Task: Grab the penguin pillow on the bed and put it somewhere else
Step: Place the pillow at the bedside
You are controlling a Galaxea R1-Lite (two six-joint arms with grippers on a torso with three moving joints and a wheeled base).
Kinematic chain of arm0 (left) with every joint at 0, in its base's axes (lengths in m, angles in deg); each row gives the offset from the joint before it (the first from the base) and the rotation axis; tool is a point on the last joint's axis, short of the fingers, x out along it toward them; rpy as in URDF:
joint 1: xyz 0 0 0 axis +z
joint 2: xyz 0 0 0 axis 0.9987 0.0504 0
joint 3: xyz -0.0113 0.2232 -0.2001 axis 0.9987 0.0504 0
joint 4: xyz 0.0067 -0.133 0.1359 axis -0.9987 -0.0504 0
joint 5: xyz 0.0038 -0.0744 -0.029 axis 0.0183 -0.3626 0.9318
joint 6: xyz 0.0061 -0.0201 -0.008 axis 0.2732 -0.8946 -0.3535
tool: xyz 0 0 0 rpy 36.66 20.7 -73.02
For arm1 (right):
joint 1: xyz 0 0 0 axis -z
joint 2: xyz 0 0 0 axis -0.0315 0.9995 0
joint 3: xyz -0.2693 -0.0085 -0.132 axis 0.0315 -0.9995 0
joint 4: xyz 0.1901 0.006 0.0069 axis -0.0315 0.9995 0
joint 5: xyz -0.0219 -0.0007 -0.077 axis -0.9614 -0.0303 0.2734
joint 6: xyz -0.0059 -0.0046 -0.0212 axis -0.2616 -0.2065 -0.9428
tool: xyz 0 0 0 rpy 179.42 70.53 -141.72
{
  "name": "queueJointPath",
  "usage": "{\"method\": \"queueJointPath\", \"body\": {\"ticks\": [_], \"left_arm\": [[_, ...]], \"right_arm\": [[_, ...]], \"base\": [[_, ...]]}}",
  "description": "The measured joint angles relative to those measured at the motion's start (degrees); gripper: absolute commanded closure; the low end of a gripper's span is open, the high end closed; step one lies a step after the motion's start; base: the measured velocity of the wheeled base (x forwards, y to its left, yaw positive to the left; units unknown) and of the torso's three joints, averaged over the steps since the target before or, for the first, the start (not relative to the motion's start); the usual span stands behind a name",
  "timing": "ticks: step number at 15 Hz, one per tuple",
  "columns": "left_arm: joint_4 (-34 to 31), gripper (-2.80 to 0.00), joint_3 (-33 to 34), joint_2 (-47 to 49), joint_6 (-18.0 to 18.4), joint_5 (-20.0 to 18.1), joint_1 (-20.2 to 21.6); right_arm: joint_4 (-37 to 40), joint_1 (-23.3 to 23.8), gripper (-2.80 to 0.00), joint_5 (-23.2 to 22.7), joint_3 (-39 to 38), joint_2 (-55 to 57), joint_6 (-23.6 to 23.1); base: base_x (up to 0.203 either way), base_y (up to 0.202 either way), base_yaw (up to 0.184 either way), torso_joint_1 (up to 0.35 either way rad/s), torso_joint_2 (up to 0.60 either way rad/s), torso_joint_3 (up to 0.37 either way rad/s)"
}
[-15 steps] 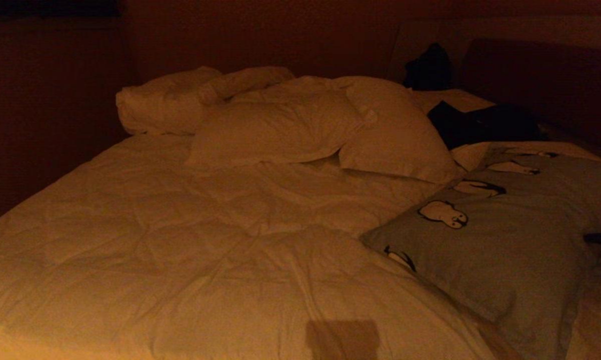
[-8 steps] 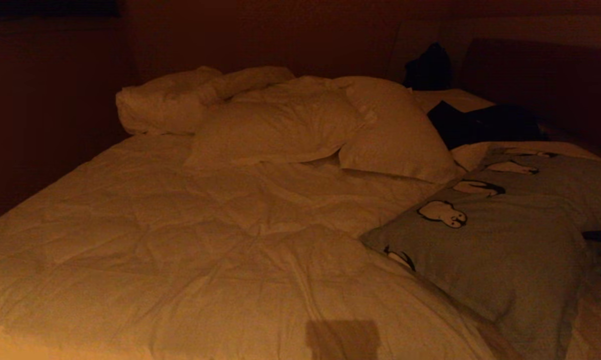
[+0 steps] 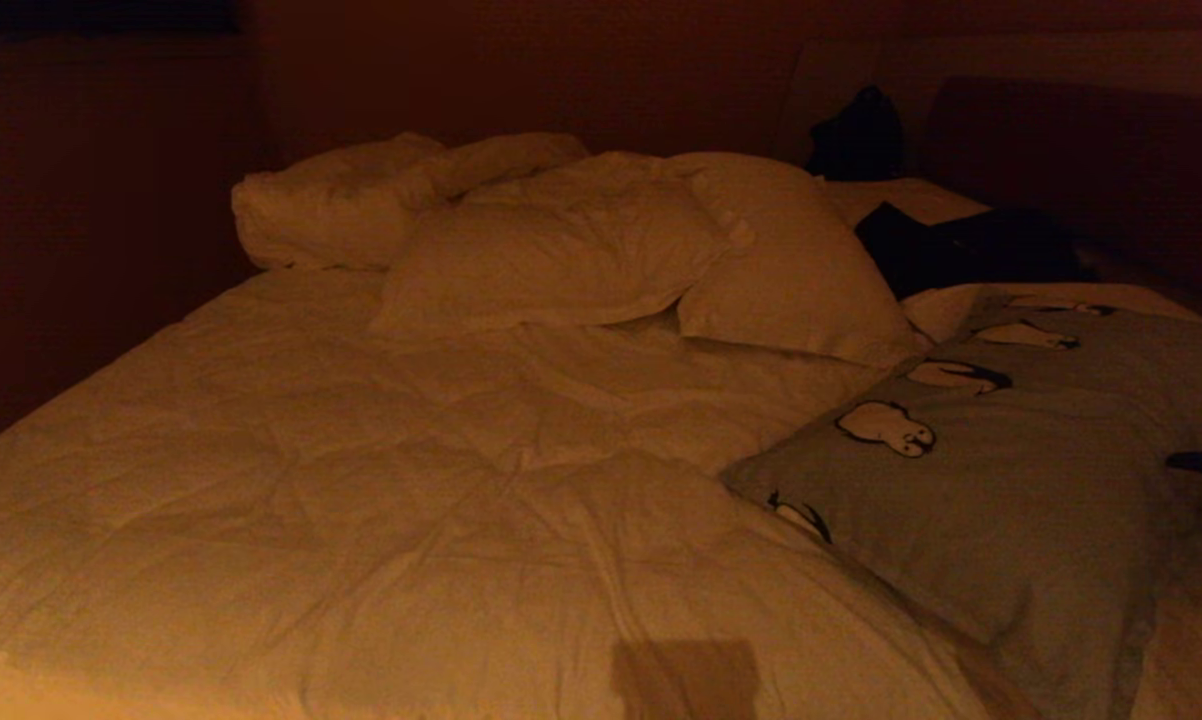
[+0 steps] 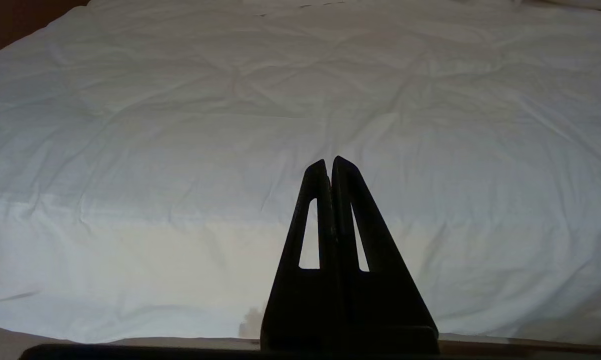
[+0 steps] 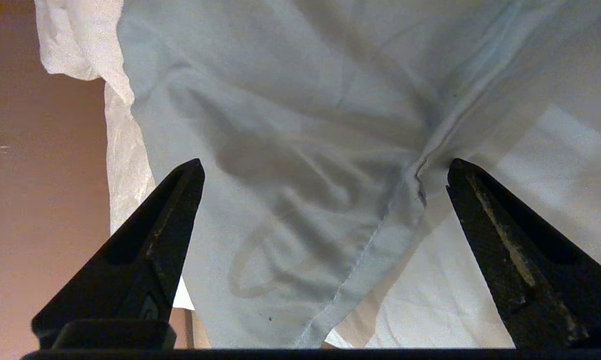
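Your penguin pillow (image 3: 1021, 480) lies at the lower right of the head view, flat on the bed (image 3: 411, 480), its far end close to the plain white pillows (image 3: 661, 260). Your right gripper (image 5: 325, 170) hangs over its flanged edge with the jaws spread wide and nothing between them; only dark tips show at the right margin of the head view. Bring it down so one finger lands on each side of the stitched seam, and take a deep bite of fabric and filling, since a flange alone may slip. Your left gripper (image 4: 329, 162) sits parked low over the duvet, fingers pressed together and empty.
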Motion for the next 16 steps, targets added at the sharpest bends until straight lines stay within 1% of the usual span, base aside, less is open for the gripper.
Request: {"method": "queueJointPath", "body": {"ticks": [6,14,16], "left_arm": [[-0.02,0.00,0.00,0.00,0.00,0.00,0.00],[-0.02,0.00,0.00,0.00,0.00,-0.02,0.00],[-0.02,0.00,0.00,0.00,0.00,0.00,0.00]], "right_arm": [[-0.21,-1.91,-2.80,2.31,0.02,2.06,-0.74],[-5.04,-8.78,-2.80,2.51,0.28,4.31,-0.09],[-6.22,-9.74,-2.80,2.60,0.47,5.13,0.04]], "base": [[0.000,0.000,0.000,0.000,0.00,0.000],[0.000,0.000,0.000,0.000,0.00,0.000],[0.000,0.000,0.000,0.000,0.00,0.000]]}}
